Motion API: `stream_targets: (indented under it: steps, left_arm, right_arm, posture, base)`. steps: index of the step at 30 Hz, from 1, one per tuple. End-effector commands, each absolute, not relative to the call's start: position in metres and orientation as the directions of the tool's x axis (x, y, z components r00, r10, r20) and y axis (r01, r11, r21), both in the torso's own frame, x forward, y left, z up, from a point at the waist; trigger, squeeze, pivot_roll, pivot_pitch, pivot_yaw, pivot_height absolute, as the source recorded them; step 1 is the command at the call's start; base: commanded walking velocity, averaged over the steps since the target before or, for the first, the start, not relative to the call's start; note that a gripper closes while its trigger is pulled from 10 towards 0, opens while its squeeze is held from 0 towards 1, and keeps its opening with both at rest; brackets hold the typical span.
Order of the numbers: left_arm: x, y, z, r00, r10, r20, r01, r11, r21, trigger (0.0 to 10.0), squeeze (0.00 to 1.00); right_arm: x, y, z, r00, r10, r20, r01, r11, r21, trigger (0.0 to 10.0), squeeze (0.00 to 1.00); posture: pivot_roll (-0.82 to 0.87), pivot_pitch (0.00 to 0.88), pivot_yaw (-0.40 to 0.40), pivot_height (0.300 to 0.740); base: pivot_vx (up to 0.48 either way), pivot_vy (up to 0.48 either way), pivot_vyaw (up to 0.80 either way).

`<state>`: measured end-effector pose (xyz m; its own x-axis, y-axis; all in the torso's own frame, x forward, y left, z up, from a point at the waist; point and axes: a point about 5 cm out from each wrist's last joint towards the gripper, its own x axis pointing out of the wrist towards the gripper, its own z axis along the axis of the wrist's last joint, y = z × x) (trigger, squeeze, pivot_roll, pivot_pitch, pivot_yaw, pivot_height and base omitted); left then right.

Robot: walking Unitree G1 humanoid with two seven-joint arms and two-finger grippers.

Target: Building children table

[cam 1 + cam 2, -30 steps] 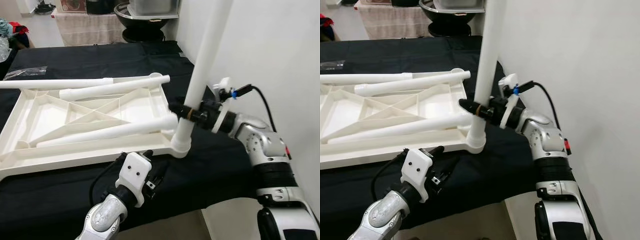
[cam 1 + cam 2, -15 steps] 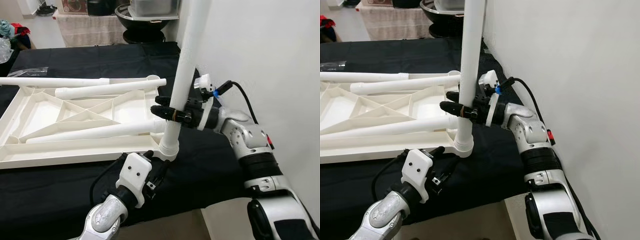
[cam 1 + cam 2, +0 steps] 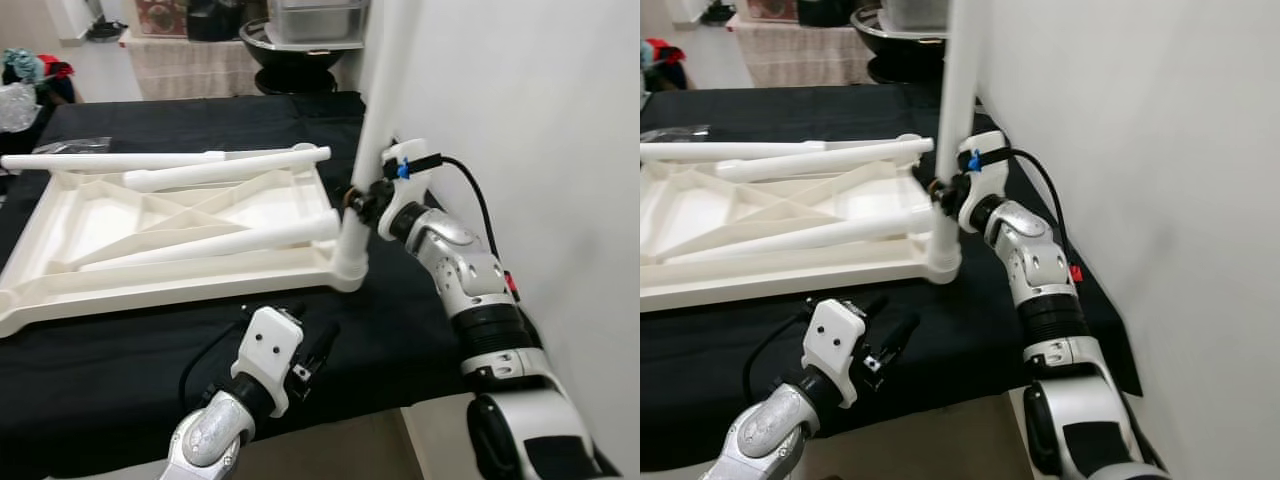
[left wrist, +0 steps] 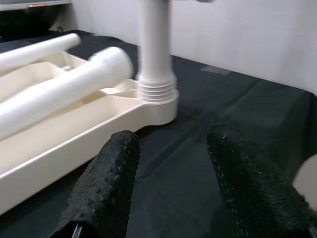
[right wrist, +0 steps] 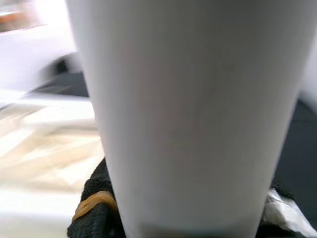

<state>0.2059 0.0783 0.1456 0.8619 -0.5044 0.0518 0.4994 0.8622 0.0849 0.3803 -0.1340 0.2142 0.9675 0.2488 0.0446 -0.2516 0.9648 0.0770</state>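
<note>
At the near right corner of the upturned white tabletop [image 3: 150, 215], which lies on the black-covered bench [image 3: 420, 310], one leg [image 3: 375, 130] stands upright in its socket, the right end effector [image 3: 358, 203] clamped round it. Three loose legs [image 3: 200, 240] lie across the tabletop, apparently unfitted. Just in front of the tabletop, the left end effector [image 4: 171, 173] hovers, fingers spread, holding nothing.

No legible text, labels, brands or numbers anywhere. White table parts, black bench cover and robot arms carry no readable markings; items at upper left of frame too blurred to read.
</note>
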Motion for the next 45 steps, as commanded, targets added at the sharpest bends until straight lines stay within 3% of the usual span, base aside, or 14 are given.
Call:
stream_targets:
  steps: [1, 8, 9, 10, 11, 13, 15, 16, 23, 24, 30, 32, 37, 45]
  left_arm:
    - [0.207, 0.079, 0.141, 0.865, -0.500, 0.034, 0.496, 0.863, 0.093, 10.0, 0.00]
    - [0.207, 0.079, 0.141, 0.865, -0.501, 0.035, 0.496, 0.863, 0.095, 10.0, 0.00]
    - [0.206, 0.078, 0.141, 0.864, -0.502, 0.035, 0.497, 0.863, 0.096, 10.0, 0.00]
    - [0.206, 0.078, 0.141, 0.865, -0.501, 0.034, 0.497, 0.863, 0.096, 10.0, 0.00]
    - [0.206, 0.078, 0.141, 0.865, -0.501, 0.033, 0.496, 0.863, 0.096, 10.0, 0.00]
    - [0.206, 0.079, 0.141, 0.865, -0.500, 0.032, 0.496, 0.863, 0.095, 10.0, 0.00]
    - [0.206, 0.079, 0.141, 0.865, -0.500, 0.031, 0.495, 0.863, 0.094, 10.0, 0.00]
    - [0.206, 0.079, 0.141, 0.865, -0.500, 0.031, 0.496, 0.863, 0.094, 10.0, 0.00]
    - [0.206, 0.078, 0.140, 0.864, -0.502, 0.031, 0.497, 0.863, 0.093, 10.0, 0.00]
    - [0.207, 0.078, 0.140, 0.864, -0.502, 0.031, 0.498, 0.862, 0.093, 10.0, 0.00]
    - [0.208, 0.078, 0.141, 0.865, -0.500, 0.034, 0.495, 0.863, 0.096, 10.0, 0.00]
    - [0.208, 0.078, 0.141, 0.865, -0.500, 0.034, 0.495, 0.863, 0.096, 10.0, 0.00]
    - [0.209, 0.078, 0.142, 0.867, -0.497, 0.038, 0.492, 0.865, 0.099, 10.0, 0.00]
    - [0.209, 0.079, 0.143, 0.867, -0.496, 0.042, 0.491, 0.866, 0.098, 10.0, 0.00]
  right_arm:
    - [0.378, -0.155, 0.203, 0.998, 0.065, -0.016, -0.064, 0.994, 0.087, 0.0, 0.00]
    - [0.359, -0.149, 0.202, 0.965, -0.261, -0.011, 0.259, 0.952, 0.163, 0.0, 0.00]
    - [0.357, -0.139, 0.203, 0.966, -0.258, -0.003, 0.255, 0.952, 0.170, 8.4, 0.00]
    - [0.357, -0.129, 0.204, 0.973, -0.231, 0.003, 0.228, 0.960, 0.160, 10.0, 0.00]
    - [0.357, -0.121, 0.204, 0.979, -0.202, 0.004, 0.199, 0.967, 0.156, 10.0, 0.00]
    - [0.358, -0.114, 0.205, 0.986, -0.168, 0.017, 0.164, 0.976, 0.141, 10.0, 0.85]
    - [0.358, -0.112, 0.206, 0.987, -0.159, 0.027, 0.154, 0.979, 0.133, 10.0, 0.85]
    - [0.358, -0.113, 0.208, 0.987, -0.148, 0.054, 0.141, 0.983, 0.114, 10.0, 1.00]
    - [0.357, -0.117, 0.209, 0.993, -0.084, 0.080, 0.077, 0.993, 0.087, 10.0, 1.00]
    - [0.360, -0.116, 0.208, 0.997, 0.034, 0.064, -0.043, 0.990, 0.136, 10.0, 0.00]
    - [0.347, -0.122, 0.210, 0.799, 0.598, 0.059, -0.599, 0.786, 0.153, 10.0, 0.00]
    - [0.347, -0.122, 0.210, 0.799, 0.598, 0.059, -0.599, 0.786, 0.153, 10.0, 0.00]
    - [0.328, -0.131, 0.220, 0.497, 0.864, 0.082, -0.866, 0.489, 0.102, 10.0, 0.00]
    - [0.323, -0.116, 0.227, 0.304, 0.948, 0.095, -0.952, 0.298, 0.070, 10.0, 0.00]
  posture:
    - [0.03, 0.042, -0.059, 0.740]
    - [0.03, 0.035, -0.060, 0.740]
    - [0.03, 0.035, -0.060, 0.740]
    - [0.03, 0.038, -0.061, 0.740]
    - [0.03, 0.040, -0.062, 0.740]
    - [0.03, 0.043, -0.063, 0.740]
    - [0.03, 0.043, -0.063, 0.740]
    - [0.03, 0.044, -0.065, 0.740]
    - [0.02, 0.049, -0.064, 0.740]
    - [0.02, 0.053, -0.065, 0.740]
    - [0.02, 0.055, -0.063, 0.740]
    - [0.02, 0.055, -0.063, 0.740]
    - [0.03, 0.055, -0.066, 0.740]
    - [0.03, 0.064, -0.066, 0.740]
  base:
    - [0.000, 0.000, 0.00]
    - [0.000, 0.000, 0.00]
    - [0.000, 0.000, 0.00]
    - [0.000, 0.000, 0.00]
    - [0.000, 0.000, 0.00]
    - [0.000, 0.000, 0.00]
    - [0.000, 0.000, 0.00]
    - [0.000, 0.000, 0.00]
    - [0.000, 0.000, 0.00]
    - [0.000, 0.000, 0.00]
    - [0.000, 0.000, 0.00]
    - [0.000, 0.000, 0.00]
    - [0.000, 0.000, 0.00]
    - [0.000, 0.000, 0.00]
